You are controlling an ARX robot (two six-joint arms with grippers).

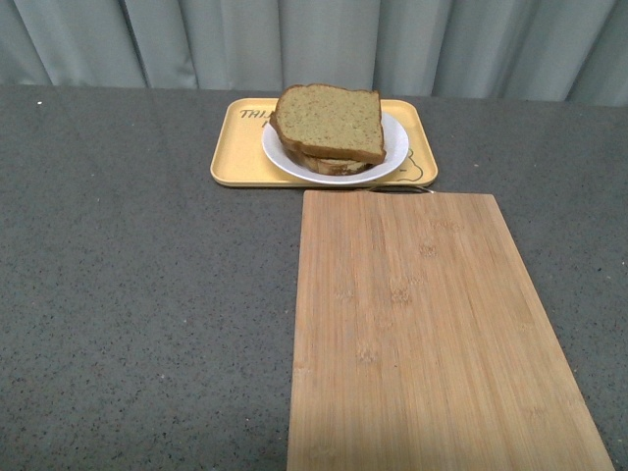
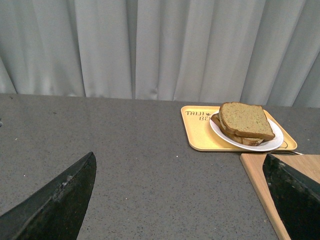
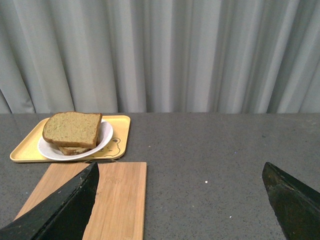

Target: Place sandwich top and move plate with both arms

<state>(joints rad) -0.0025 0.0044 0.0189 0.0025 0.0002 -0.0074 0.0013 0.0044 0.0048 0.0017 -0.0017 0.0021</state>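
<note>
Brown wholemeal bread slice (image 1: 330, 121) tops the stack on round white plate (image 1: 394, 157), well ahead of both tools. Left tool (image 2: 180, 200) spread wide; right tool (image 3: 182, 200) likewise, both empty.

Lighting soft, even, diffuse, apparently from overhead; all three views moderately bright, none dark. Curtain (image 1: 314, 44) shows gentle fold shading, no hot spots. Cutting board (image 1: 432, 334) evenly lit, faint darkening toward 6 o'clock edge of front view. Sandwich top (image 1: 330, 122) casts small soft shadow onto plate (image 1: 392, 157). No glare on tabletop (image 1: 137, 294); speckle grain visible, slight compression noise. Wrist views: near fingers (image 2: 55, 200) at 7 and 5 o'clock black, underexposed, soft-edged; distant tray (image 2: 200, 135) lettering slightly blurred. Mild softness toward frame corners.
</note>
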